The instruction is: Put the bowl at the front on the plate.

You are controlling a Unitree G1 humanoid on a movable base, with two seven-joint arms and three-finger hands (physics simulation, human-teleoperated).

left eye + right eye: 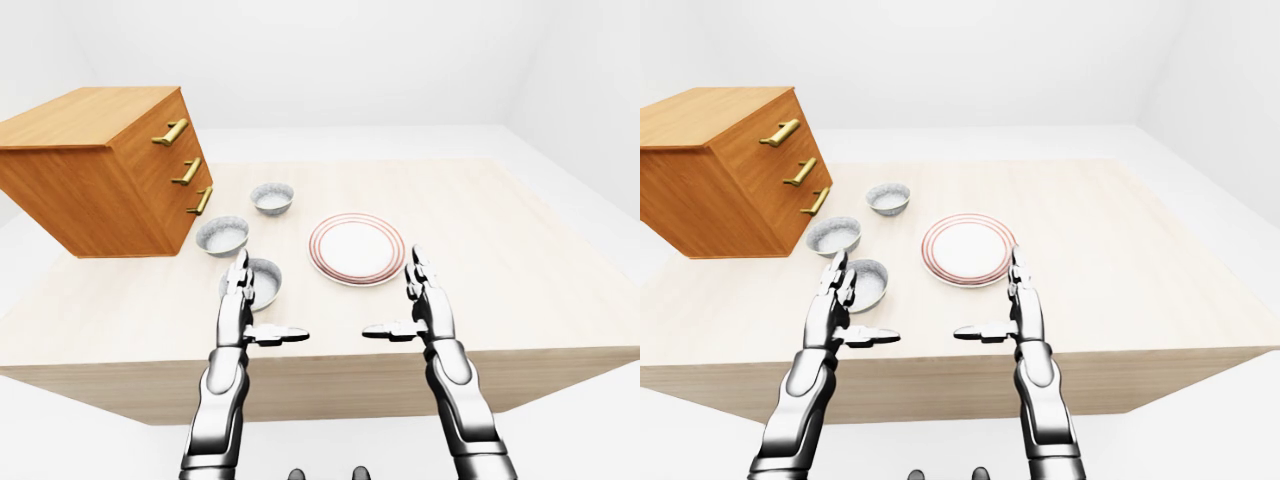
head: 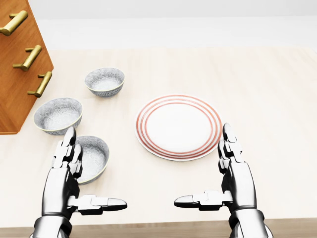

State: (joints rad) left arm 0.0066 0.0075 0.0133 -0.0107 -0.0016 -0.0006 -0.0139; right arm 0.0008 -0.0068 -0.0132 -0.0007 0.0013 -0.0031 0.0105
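Three grey speckled bowls stand in a slanting row on the wooden table (image 2: 267,79). The lowest bowl (image 2: 93,157) in the head view is partly hidden by my left hand (image 2: 86,171), which hovers open over its left rim with the thumb stretched to the right. The middle bowl (image 2: 58,115) and the top bowl (image 2: 104,81) stand clear of it. A white plate (image 2: 179,126) with red rings lies to the right of the bowls. My right hand (image 2: 215,171) is open below the plate's lower right edge, holding nothing.
A wooden drawer chest (image 1: 105,170) with three brass handles stands on the table's left, close to the middle bowl. The table's near edge (image 1: 330,365) runs just below both hands in the left-eye view. White floor and walls surround the table.
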